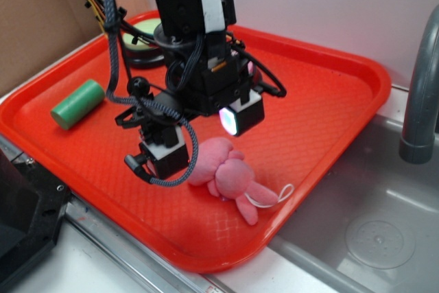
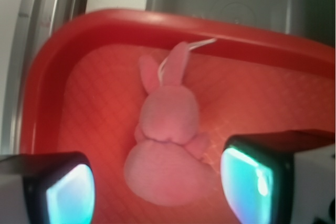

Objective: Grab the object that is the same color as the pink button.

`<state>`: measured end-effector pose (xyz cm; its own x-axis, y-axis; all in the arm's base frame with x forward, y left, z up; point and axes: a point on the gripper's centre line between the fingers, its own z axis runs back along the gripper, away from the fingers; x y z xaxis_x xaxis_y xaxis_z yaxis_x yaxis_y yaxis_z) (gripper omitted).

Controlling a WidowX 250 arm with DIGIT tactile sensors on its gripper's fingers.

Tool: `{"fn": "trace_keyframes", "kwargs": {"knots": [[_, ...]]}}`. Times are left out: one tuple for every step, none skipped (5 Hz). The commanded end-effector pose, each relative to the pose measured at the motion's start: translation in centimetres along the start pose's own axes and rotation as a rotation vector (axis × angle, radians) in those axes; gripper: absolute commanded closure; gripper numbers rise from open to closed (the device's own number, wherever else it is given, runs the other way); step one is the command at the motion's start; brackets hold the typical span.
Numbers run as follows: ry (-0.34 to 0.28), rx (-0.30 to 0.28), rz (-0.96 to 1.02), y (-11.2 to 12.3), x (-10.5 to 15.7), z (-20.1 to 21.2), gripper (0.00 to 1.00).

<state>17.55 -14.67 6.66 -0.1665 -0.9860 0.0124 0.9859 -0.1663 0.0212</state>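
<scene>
The object, a fuzzy pink plush animal point(image 1: 230, 175) with a thin white string loop, lies on the red tray point(image 1: 329, 94) near its front right edge. In the wrist view the plush point(image 2: 168, 145) lies lengthwise, its rounded end between my fingers and its ears toward the tray rim. My gripper point(image 1: 204, 135) hangs just above it, open, with a glowing pad point(image 2: 251, 182) on each side and a gap to the plush on both. The gripper point(image 2: 160, 190) holds nothing. The pink button is almost wholly hidden behind the arm.
A green cylinder point(image 1: 77, 103) lies at the tray's left. A button with a yellow-green dome point(image 1: 143, 35) sits at the back, partly behind the arm. Right of the tray are a steel sink point(image 1: 377, 224) and a grey faucet point(image 1: 420, 94).
</scene>
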Motion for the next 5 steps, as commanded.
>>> {"fn": "trace_keyframes", "kwargs": {"knots": [[-0.015, 0.004, 0.022, -1.3, -0.3, -3.6, 0.0], [-0.006, 0.006, 0.023, -1.2, -0.1, -4.3, 0.01], [0.002, 0.029, 0.029, -1.3, -0.4, -3.5, 1.0], [0.009, 0.046, 0.155, -1.0, -1.3, -1.1, 1.0], [0.001, 0.077, 0.405, -1.4, -2.6, 2.4, 1.0]]}}
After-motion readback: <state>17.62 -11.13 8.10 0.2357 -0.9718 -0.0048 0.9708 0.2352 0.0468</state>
